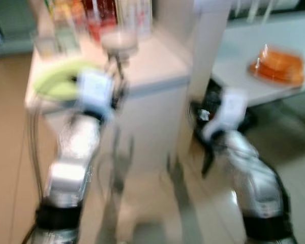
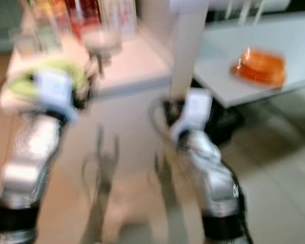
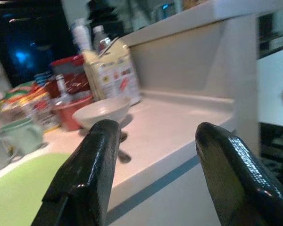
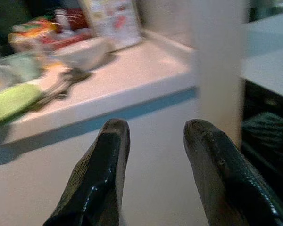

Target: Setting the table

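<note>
The robot faces a white counter [image 1: 157,66] — everything blurred. A white bowl [image 3: 102,110] sits on it, cutlery [image 4: 61,87] just beside it, then a green plate [image 1: 58,81] at the near edge. Left gripper [image 3: 155,141] by the plate and right gripper [image 4: 153,136] in front of the counter's edge: 2 pairs of fingers parted, holding nothing

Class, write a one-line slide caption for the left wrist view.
Open left tool faces a white counter holding a white bowl, green plate and cartons.
</note>
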Available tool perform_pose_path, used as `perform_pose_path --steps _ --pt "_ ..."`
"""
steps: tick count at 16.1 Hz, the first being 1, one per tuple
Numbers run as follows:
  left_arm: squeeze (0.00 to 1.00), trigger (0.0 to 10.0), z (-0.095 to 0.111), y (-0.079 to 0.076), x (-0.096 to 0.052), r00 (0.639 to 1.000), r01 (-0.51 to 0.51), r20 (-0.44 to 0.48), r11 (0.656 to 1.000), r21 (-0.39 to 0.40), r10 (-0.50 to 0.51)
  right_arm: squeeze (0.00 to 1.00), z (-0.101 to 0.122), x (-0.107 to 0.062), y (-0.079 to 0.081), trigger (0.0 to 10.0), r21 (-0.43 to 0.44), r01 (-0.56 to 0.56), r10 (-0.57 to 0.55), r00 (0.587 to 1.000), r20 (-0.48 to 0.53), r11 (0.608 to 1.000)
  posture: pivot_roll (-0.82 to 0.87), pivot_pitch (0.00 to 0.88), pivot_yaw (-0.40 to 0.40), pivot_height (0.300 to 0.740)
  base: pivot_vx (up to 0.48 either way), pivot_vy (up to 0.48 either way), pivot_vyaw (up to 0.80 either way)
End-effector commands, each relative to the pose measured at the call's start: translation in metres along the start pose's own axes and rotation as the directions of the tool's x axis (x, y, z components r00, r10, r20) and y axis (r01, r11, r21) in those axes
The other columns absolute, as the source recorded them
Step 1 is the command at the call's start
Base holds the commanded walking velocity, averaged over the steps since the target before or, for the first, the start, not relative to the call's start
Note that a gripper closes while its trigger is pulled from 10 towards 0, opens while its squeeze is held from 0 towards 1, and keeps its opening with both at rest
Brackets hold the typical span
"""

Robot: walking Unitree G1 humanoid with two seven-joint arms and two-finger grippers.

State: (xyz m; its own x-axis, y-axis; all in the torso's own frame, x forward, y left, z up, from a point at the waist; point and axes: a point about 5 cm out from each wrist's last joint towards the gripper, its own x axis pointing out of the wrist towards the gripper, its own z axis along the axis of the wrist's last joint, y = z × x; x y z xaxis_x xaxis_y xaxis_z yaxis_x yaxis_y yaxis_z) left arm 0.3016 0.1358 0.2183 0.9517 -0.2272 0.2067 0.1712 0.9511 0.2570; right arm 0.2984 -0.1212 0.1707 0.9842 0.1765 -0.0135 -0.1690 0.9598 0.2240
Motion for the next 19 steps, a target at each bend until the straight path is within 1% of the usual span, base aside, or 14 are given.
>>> perform_pose_path --steps 1,5,9,10,11,12,13,15,17,18,19 --pt "0.0 10.0 0.002 0.008 0.001 1.0 -0.025 0.001 1.0 0.015 0.025 0.0 0.008 0.002 0.006 10.0 0.003 -0.022 0.022 0.999 0.031 1.0 0.03 0.0 0.019 0.74 0.0 0.461 -0.69" --pt "0.0 10.0 0.002 0.011 0.001 1.0 -0.029 0.0 0.999 0.018 0.029 0.0 0.011 0.004 0.006 10.0 0.003 -0.022 0.022 0.999 0.039 1.0 0.03 0.0 0.02 0.74 0.0 0.462 -0.67" --pt "0.0 10.0 0.0 0.014 -0.003 0.999 -0.039 -0.011 0.999 0.023 0.039 0.0 0.014 0.006 0.006 10.0 0.003 -0.024 0.024 0.999 0.048 1.0 0.04 0.0 0.014 0.74 0.0 0.46 -0.6" --pt "0.0 10.0 0.0 0.015 -0.004 0.999 -0.043 -0.015 0.999 0.019 0.043 0.0 0.015 0.006 0.006 10.0 0.002 -0.026 0.026 0.998 0.058 1.0 0.04 0.0 0.014 0.74 0.0 0.461 0.0" --pt "0.0 10.0 -0.002 0.015 -0.004 0.999 -0.043 -0.027 0.999 -0.003 0.043 0.0 0.019 0.006 0.006 10.0 -0.013 -0.03 0.03 0.996 0.081 0.999 0.04 0.0 0.014 0.74 0.0 0.461 0.0" --pt "0.11 10.0 -0.003 0.016 -0.005 0.998 -0.047 -0.036 0.999 -0.023 0.046 0.24 0.022 0.006 0.006 10.0 -0.024 -0.027 0.029 0.995 0.098 0.999 0.04 0.0 0.014 0.74 0.0 0.446 0.0" --pt "1.0 10.0 -0.004 0.017 -0.006 0.997 -0.057 -0.046 0.997 -0.052 0.054 1.0 0.026 0.005 0.004 10.0 -0.047 -0.018 0.024 0.992 0.126 0.999 0.04 0.0 0.013 0.74 0.0 0.386 0.0" --pt "1.0 10.0 -0.004 0.017 -0.008 0.997 -0.058 -0.05 0.996 -0.074 0.054 1.0 0.035 0.005 0.002 10.0 -0.074 -0.016 0.029 0.985 0.172 0.997 0.04 0.0 0.011 0.74 0.0 0.356 0.0" --pt "1.0 10.0 -0.002 0.017 -0.008 0.997 -0.062 -0.045 0.995 -0.078 0.059 1.0 0.039 0.006 -0.001 10.0 -0.071 -0.013 0.026 0.982 0.187 0.997 0.04 0.0 0.009 0.74 0.0 0.324 0.0" --pt "1.0 10.0 0.001 0.018 -0.007 0.997 -0.078 -0.023 0.997 -0.022 0.078 1.0 0.04 0.007 -0.002 10.0 -0.076 -0.001 0.015 0.981 0.192 0.997 0.04 0.0 0.009 0.74 0.0 0.0 0.0" --pt "0.0 10.0 0.001 0.018 -0.007 0.997 -0.081 -0.018 0.997 -0.008 0.081 0.89 0.041 0.007 -0.003 10.0 -0.084 0.007 0.009 0.981 0.195 0.996 0.04 0.0 0.009 0.74 0.0 0.0 0.0"
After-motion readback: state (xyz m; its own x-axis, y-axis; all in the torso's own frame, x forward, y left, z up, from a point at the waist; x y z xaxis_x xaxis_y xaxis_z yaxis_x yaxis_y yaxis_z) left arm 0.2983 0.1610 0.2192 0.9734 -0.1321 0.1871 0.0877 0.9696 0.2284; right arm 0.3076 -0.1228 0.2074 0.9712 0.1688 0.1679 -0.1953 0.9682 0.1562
